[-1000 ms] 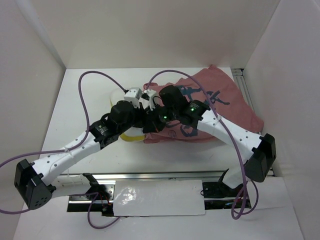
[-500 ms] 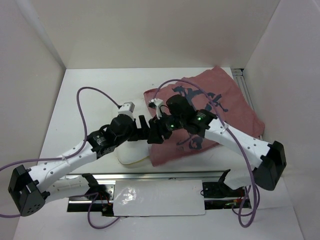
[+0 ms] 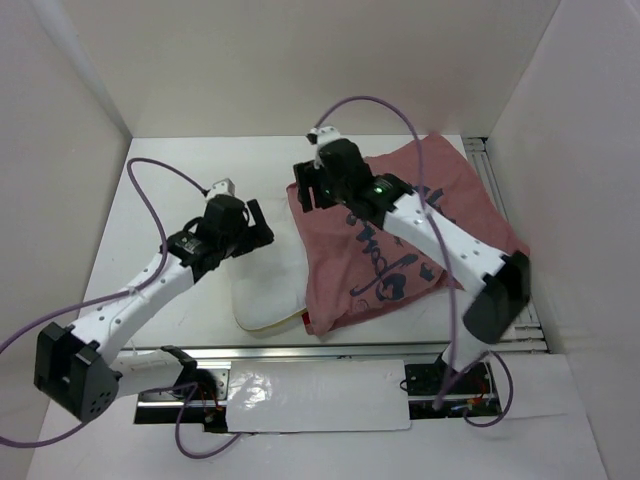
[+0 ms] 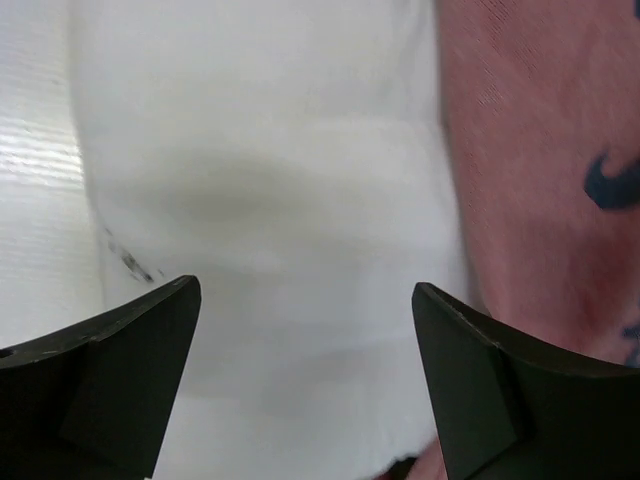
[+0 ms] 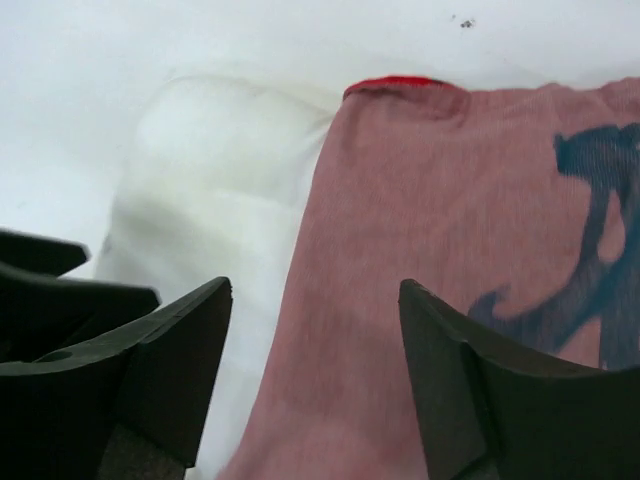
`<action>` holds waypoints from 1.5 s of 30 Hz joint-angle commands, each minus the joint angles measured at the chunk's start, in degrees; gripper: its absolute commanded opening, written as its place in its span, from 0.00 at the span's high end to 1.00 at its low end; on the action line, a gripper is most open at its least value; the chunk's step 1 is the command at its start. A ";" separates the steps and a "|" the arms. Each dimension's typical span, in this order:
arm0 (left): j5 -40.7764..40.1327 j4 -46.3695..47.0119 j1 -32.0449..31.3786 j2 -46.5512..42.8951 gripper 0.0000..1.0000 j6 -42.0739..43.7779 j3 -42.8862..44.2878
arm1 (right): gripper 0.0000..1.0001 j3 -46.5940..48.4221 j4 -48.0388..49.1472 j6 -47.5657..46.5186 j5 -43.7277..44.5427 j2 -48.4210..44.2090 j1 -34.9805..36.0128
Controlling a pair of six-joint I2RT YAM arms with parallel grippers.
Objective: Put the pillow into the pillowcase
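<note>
The pillowcase [image 3: 410, 235] lies spread on the right half of the table, faded pink-red side up with dark blue marks. The white pillow [image 3: 268, 285] sticks out from its left edge, with a pale yellow rim at the near side; its right part is hidden under the cloth. My left gripper [image 3: 258, 221] hovers open over the pillow's far left corner, with the pillow [image 4: 270, 200] below its fingers [image 4: 130, 350] and the pillowcase [image 4: 540, 150] to the right. My right gripper [image 3: 308, 187] stands open over the pillowcase's far left corner, above the cloth edge [image 5: 400, 200] beside the pillow [image 5: 210, 170].
White walls close in the table on the left, back and right. A metal rail [image 3: 300, 352] runs along the near edge and another [image 3: 487, 165] along the right side. Purple cables [image 3: 150, 175] loop above both arms.
Both grippers have opened and let go. The arms have drawn apart and moved toward the back of the table. The pillow and pillowcase now lie flat, the pillow's left part uncovered.
</note>
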 commanded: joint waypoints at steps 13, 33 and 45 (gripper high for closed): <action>20.88 15.66 17.41 13.56 0.00 9.44 -2.08 | 0.43 45.76 -12.80 -9.06 7.08 45.74 -2.33; 46.53 39.12 16.89 6.72 1.00 18.75 -10.87 | 1.00 41.54 -6.74 -8.27 -12.84 33.73 -1.11; 42.78 46.42 6.07 -14.91 1.00 29.39 -10.85 | 1.00 37.07 -10.78 -6.34 -9.51 15.96 10.67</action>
